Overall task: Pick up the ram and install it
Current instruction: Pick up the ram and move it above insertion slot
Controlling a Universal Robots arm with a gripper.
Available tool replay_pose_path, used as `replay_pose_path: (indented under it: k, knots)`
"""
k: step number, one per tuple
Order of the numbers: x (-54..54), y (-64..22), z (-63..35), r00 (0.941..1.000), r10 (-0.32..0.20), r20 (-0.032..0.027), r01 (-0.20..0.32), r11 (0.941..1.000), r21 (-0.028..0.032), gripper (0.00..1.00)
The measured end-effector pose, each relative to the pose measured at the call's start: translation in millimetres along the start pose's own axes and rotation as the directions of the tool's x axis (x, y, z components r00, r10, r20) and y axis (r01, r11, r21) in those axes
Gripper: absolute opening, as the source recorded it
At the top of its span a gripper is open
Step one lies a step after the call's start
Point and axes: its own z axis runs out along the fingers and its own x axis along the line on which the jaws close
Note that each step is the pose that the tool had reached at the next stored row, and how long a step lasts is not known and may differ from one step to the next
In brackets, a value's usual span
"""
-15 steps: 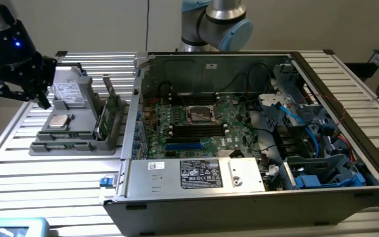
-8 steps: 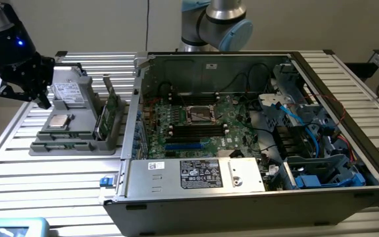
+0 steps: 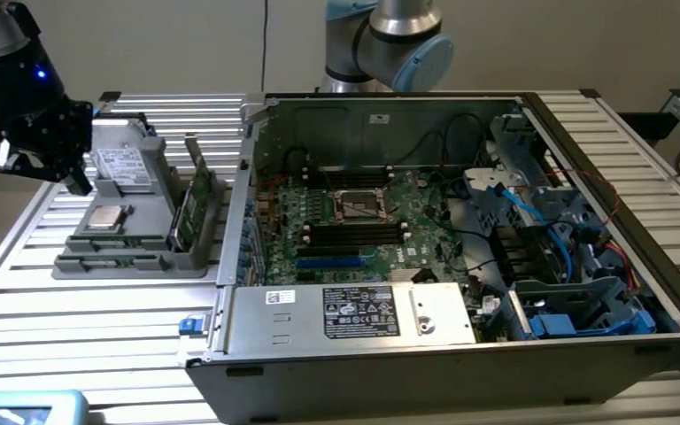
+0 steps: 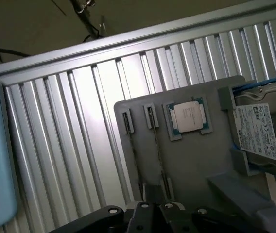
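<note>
hovering above the tray (image 4: 191,160), the gripper (image 3: 77,184) is pinched shut, empty. the ram (image 4: 156,145) stands on edge there, likely for easy pinching.

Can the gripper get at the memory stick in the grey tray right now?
Probably yes: the memory stick sits uncovered in the tray, and the gripper hangs close by, though shut.

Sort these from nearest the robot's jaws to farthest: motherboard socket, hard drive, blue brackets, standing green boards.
In the exterior view:
1. hard drive, on the gray tray, right beside.
2. standing green boards, at the tray's case-side edge.
3. motherboard socket, middle of the open case.
4. blue brackets, the exterior view's far right.
</note>
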Motion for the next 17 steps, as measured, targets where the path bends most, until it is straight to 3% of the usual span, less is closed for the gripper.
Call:
replay_pose_path:
  k: [3,7,11,15,17]
  knots:
    - [0.0,0.0,0.1,0.9985,-0.055,-0.0001,0.055,0.9985,0.0,0.11]
    - [0.0,0.0,0.3,0.9919,-0.127,-0.0002,0.127,0.9919,0.0,0.11]
    - [0.0,0.0,0.4,0.9799,-0.2,-0.0003,0.2,0.9799,0.0,0.11]
    - [0.0,0.0,0.4,0.9634,-0.268,-0.0008,0.268,0.9634,0.0,0.11]
    - [0.0,0.0,0.4,0.9622,-0.272,-0.0009,0.272,0.9622,0.0,0.11]
